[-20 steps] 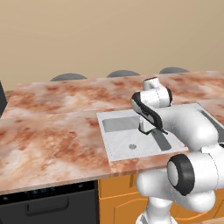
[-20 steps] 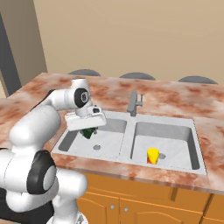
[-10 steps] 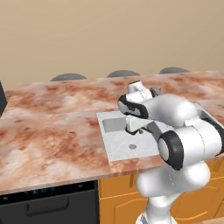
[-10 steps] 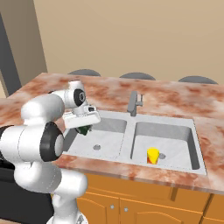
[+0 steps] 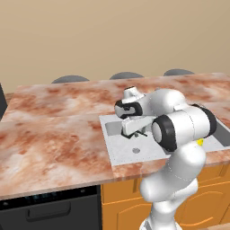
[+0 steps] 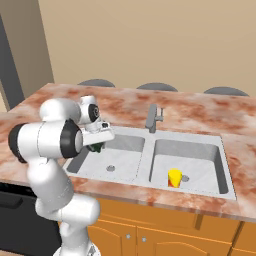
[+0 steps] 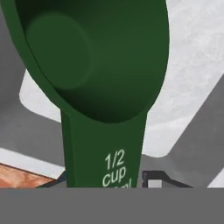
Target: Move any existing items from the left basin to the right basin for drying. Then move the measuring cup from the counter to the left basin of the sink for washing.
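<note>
- The fingers [image 7: 148, 179] are closed on the handle of the measuring cup [image 7: 94, 65]; a dark tip shows just beside the handle's right edge, and the handle fills the gap
- In the hand view the cup's dark green bowl opens toward the camera, and the handle carries white lettering, "1/2 cup"
- The gripper [image 6: 98, 141] hangs over the left basin [image 6: 125, 160], near its left wall, with the green cup [image 6: 96, 147] showing just below the hand and clear of the basin floor
- From the left base view the hand [image 5: 134, 128] sits above the grey basin [image 5: 117, 146], with its round drain hole just in front
- The yellow carton [image 6: 174, 177] stands on the floor of the right basin [image 6: 202, 152], by the drain, well apart from the cup
- The grey faucet [image 6: 153, 118] rises from the sink's back rim between the basins
- The marbled counter [image 5: 54, 134] surrounds the sink [image 6: 227, 172]
</note>
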You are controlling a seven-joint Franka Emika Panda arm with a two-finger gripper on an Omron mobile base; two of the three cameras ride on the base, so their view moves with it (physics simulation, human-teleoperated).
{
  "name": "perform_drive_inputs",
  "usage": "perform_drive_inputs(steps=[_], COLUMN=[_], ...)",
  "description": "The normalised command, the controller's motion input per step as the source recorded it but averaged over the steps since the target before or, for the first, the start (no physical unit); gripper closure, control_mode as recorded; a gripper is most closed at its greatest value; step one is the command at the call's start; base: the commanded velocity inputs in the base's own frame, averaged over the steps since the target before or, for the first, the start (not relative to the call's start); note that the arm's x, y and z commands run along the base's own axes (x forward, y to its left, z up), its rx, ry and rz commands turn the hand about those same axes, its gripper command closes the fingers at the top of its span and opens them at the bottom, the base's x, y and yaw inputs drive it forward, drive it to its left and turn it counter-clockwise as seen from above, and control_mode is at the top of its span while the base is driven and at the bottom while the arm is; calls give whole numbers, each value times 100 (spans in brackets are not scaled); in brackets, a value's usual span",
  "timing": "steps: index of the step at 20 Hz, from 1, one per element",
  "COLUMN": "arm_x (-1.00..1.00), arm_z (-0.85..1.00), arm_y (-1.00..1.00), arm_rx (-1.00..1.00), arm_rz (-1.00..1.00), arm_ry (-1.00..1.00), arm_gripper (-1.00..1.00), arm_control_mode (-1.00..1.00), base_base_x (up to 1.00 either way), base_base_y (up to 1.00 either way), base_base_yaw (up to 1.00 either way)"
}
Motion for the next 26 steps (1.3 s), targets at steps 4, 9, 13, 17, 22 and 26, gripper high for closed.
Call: perform_drive_inputs(steps=[4,9,13,17,22,26], arm_x=[56,51,39,28,24,24], arm_z=[-28,-29,-30,-31,-30,-28], arm_y=[0,0,0,0,0,0], arm_rx=[4,4,3,2,1,0], arm_rz=[2,2,2,0,0,0], arm_ry=[0,0,0,0,0,0], arm_gripper=[100,100,100,100,100,100], arm_control_mode=[-100,-100,-100,-100,-100,-100], base_base_x=[0,0,0,0,0,0], base_base_y=[0,0,0,0,0,0], base_base_yaw=[0,0,0,0,0,0])
